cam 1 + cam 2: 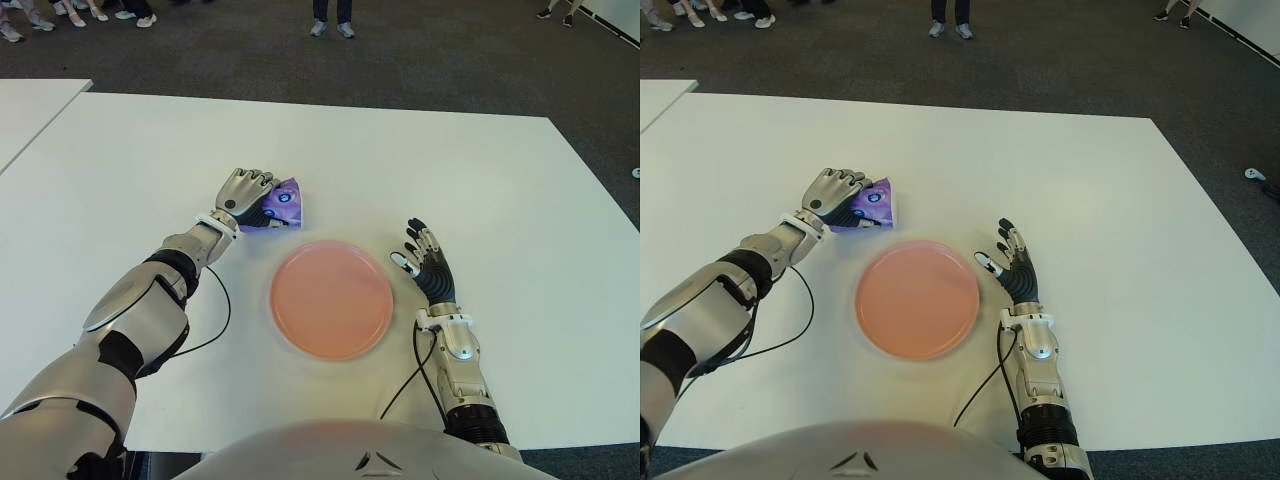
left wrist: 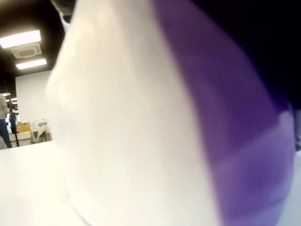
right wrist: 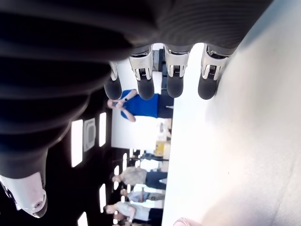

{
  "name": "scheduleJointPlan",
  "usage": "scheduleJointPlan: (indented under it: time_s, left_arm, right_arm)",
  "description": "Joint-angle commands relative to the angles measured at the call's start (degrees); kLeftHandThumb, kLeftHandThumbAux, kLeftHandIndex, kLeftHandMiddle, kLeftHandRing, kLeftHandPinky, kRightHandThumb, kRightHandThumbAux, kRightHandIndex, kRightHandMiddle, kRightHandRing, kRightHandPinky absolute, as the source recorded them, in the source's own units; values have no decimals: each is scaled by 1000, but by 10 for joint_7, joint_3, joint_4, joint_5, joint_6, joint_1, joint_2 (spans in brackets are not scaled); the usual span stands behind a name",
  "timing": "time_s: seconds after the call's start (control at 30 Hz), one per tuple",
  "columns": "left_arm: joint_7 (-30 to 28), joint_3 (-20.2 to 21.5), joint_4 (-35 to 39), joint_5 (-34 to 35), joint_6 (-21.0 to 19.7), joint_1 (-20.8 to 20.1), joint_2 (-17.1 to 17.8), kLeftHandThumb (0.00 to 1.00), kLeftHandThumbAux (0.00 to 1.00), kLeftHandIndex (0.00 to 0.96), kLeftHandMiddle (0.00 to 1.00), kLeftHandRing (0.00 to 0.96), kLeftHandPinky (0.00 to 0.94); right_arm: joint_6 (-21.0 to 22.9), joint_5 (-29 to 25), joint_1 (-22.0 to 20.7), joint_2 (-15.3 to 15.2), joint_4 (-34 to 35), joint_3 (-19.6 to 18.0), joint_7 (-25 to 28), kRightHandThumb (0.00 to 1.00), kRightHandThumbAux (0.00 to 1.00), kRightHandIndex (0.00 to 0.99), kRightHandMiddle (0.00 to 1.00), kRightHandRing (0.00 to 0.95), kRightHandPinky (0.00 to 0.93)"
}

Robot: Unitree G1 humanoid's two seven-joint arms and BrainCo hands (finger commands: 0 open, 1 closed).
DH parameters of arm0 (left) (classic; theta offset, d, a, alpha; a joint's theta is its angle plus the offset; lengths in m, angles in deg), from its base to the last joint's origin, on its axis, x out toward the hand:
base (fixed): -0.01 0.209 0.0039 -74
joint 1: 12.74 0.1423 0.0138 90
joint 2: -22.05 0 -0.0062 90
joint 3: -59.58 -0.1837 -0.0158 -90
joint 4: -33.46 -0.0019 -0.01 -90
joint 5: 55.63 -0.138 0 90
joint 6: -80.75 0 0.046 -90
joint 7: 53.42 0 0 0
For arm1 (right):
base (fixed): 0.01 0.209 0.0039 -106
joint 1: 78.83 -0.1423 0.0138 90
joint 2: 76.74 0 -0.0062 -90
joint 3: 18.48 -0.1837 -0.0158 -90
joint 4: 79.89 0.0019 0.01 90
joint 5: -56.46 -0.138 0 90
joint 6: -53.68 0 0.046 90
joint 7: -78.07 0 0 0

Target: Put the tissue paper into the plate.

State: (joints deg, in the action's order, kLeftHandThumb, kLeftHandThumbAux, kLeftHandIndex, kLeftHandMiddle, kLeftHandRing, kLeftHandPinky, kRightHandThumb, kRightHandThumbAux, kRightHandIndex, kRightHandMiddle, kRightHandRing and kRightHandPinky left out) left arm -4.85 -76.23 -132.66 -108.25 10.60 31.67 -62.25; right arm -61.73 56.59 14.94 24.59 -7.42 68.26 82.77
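The tissue paper is a purple printed packet [image 1: 285, 204] lying on the white table [image 1: 460, 170], just beyond the far left rim of the pink plate [image 1: 332, 298]. My left hand [image 1: 246, 190] covers the packet's left part with its fingers curled down over it. The left wrist view is filled by the packet [image 2: 235, 141], white and purple, pressed close to the camera. Nothing lies on the plate. Just right of the plate shows my right hand [image 1: 425, 260], fingers [image 3: 174, 75] spread and holding nothing.
A second white table [image 1: 30, 110] stands at the far left. Dark floor with several people's feet [image 1: 330, 25] lies beyond the table's far edge. Black cables [image 1: 218, 310] trail from both wrists across the near tabletop.
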Motion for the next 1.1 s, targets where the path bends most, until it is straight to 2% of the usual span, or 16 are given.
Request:
scheduleJointPlan:
  time_s: [0.03, 0.43, 0.7, 1.1]
  left_arm:
    - [-19, -3, -20, -5, -1, 33, -13, 851, 667, 402, 547, 809, 807]
    - [-20, 5, -20, -1, 17, 26, -8, 852, 668, 399, 545, 829, 797]
    - [-39, 28, -20, 19, 32, 27, -8, 851, 669, 399, 543, 823, 798]
    - [-33, 55, -17, 40, 39, 30, -13, 850, 668, 401, 541, 809, 790]
  right_arm:
    - [15, -4, 16, 2, -11, 2, 2, 0, 613, 0, 0, 0, 0]
    - [19, 0, 13, 6, -10, 3, -4, 0, 606, 0, 0, 0, 0]
    - [25, -1, 10, 7, -8, 3, -7, 0, 589, 0, 0, 0, 0]
    - [27, -5, 7, 10, -9, 4, -3, 0, 577, 0, 0, 0, 0]
